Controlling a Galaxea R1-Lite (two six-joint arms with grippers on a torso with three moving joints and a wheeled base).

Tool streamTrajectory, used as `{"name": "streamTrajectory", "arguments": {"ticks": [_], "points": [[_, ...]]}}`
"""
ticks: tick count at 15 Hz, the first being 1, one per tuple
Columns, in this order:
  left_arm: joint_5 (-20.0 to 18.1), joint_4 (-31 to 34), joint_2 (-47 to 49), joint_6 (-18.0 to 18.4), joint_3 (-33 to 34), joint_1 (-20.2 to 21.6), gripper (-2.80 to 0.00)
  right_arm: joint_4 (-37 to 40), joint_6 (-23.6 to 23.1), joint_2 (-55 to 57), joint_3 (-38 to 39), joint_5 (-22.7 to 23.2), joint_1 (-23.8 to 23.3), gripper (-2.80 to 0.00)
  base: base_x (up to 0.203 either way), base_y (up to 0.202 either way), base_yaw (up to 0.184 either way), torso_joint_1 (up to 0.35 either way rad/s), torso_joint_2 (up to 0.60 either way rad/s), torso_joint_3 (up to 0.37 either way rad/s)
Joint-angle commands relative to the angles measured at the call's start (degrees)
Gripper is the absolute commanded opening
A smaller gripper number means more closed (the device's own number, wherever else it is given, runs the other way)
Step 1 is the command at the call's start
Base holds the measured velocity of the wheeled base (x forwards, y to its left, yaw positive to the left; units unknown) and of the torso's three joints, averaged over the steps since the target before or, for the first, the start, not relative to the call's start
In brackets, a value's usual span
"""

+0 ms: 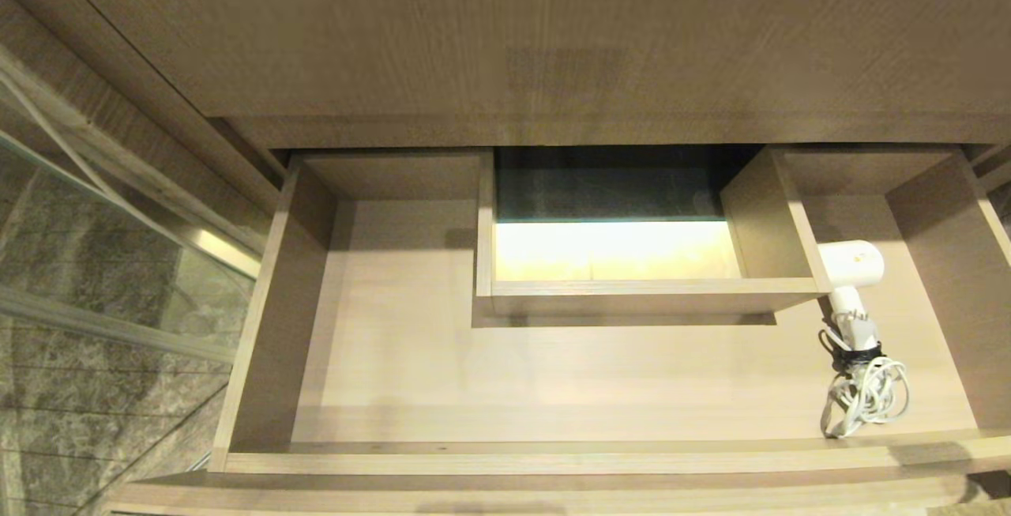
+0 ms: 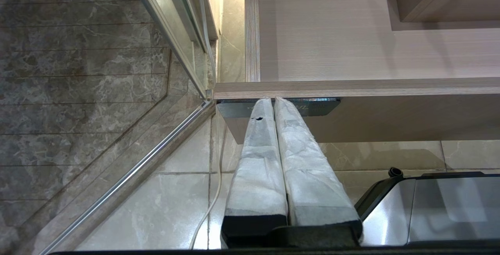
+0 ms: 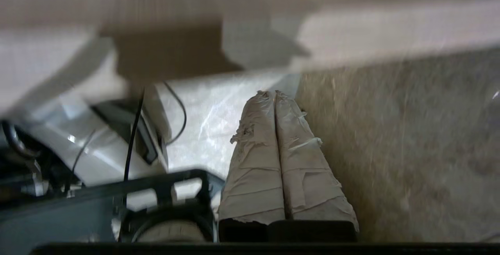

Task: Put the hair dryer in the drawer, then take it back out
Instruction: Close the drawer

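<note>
Hair dryer [image 1: 851, 295] lying inside open drawer [image 1: 261, 318], at 3 o'clock beside the boxed cut-out, long axis 12 to 6, barrel at 12, cord bundle at 6. Right end effector [image 3: 274, 93] closed, empty, below drawer level, likely nearer. Left end effector [image 2: 273, 99] closed, empty, parked under drawer front at 9 o'clock

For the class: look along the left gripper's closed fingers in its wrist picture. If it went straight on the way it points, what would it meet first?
Most likely the drawer: the left gripper points at the front panel's underside, where a dark plate sits. The gap between them is unclear.
</note>
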Motion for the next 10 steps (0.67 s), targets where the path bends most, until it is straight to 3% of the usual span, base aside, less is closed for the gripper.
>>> {"name": "streamTrajectory", "arguments": {"ticks": [1, 6, 10], "points": [[0.01, 0.00, 0.00, 0.00, 0.00, 0.00, -2.80, -1.36, -0.16, 3.59, -0.21, -0.02, 0.05, -2.80, 0.000, 0.000, 0.000, 0.000, 0.00, 0.000], [0.01, 0.09, 0.00, 0.00, 0.00, 0.00, -2.80, -7.95, -0.08, 7.80, -1.24, -0.01, 0.05, -2.80, 0.000, 0.000, 0.000, 0.000, 0.00, 0.000], [0.01, 0.00, 0.00, 0.00, -0.09, 0.00, -2.80, -22.29, 0.04, 8.21, -2.27, 0.14, 1.82, -2.80, 0.000, 0.000, 0.000, 0.000, 0.00, 0.000]]}}
